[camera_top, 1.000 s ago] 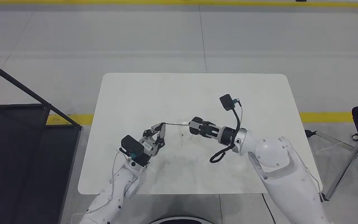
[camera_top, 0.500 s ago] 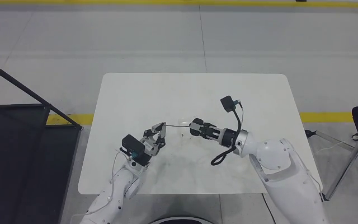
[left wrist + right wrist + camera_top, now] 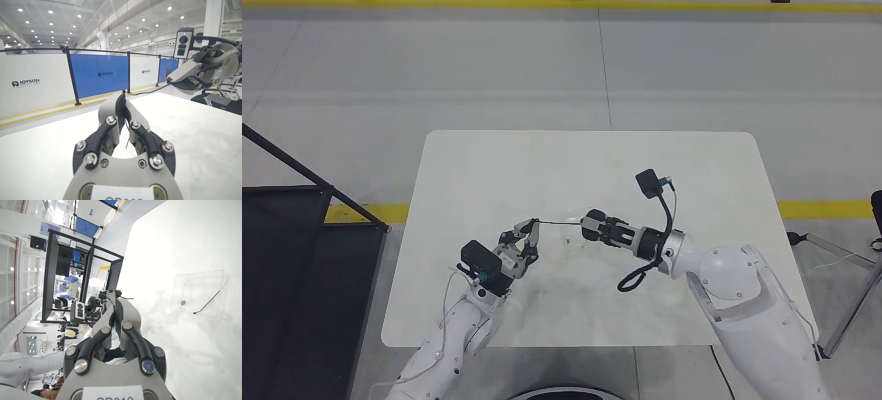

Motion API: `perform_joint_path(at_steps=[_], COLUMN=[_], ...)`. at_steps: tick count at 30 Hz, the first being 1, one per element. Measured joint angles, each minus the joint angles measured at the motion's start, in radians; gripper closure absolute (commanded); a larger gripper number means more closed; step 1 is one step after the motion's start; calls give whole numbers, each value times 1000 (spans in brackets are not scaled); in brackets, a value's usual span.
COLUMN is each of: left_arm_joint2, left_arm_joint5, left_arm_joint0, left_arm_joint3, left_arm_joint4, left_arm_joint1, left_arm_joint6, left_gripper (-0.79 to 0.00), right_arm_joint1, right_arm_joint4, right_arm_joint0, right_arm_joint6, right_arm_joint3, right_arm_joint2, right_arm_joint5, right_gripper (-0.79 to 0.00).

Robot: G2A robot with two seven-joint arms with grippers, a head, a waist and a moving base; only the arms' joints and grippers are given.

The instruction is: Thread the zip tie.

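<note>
Hovering above the white surface [image 3: 692, 180], the left claw [image 3: 531, 226] and right claw [image 3: 585, 222] are each clamping closed on a thin black zip tie [image 3: 558, 222], which is stretching nearly level between them. A second tie [image 3: 208, 302] is lying in a clear tray [image 3: 189, 279] on the surface.
</note>
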Motion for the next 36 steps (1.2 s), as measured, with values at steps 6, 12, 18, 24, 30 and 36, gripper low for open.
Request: perform_joint_path(at_steps=[6,12,18,24,30,36], left_arm_joint2=[0,0,0,0,0,0], left_arm_joint5=[0,0,0,0,0,0], left_arm_joint0=[0,0,0,0,0,0], left_arm_joint3=[0,0,0,0,0,0], left_arm_joint4=[0,0,0,0,0,0], left_arm_joint1=[0,0,0,0,0,0], left_arm_joint6=[0,0,0,0,0,0], left_gripper=[0,0,0,0,0,0], right_arm_joint1=[-1,-1,-1,0,0,-1], right_arm_joint4=[4,3,3,1,1,2], right_arm_joint0=[3,4,4,5,5,6], right_arm_joint6=[-1,-2,-2,0,-1,0], right_arm_joint3=[3,4,4,3,3,4], right_arm_joint2=[-2,-2,-2,-2,-3,-4], right_arm_joint5=[2,8,9,13,13,15], right_gripper=[0,0,0,0,0,0])
